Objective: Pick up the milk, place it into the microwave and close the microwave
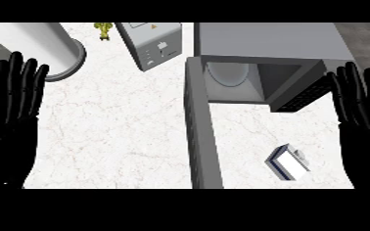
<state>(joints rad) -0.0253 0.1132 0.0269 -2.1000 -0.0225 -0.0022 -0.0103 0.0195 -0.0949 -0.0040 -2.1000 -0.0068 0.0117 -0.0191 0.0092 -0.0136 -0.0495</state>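
The milk (289,162) is a small white and blue carton that lies on the white counter at the lower right. The grey microwave (271,44) stands at the top right with its cavity open and a white turntable plate (230,73) inside. Its door (195,127) swings out toward me, down the middle of the view. My right hand (354,112) rests open at the right edge, fingers up, above and to the right of the milk. My left hand (18,107) rests open at the left edge. Neither hand touches anything.
A large grey cylinder (47,49) stands at the top left. A grey box appliance (148,43) sits left of the microwave, with a small yellow-green object (103,30) to its left. The open door splits the counter into a left and a right part.
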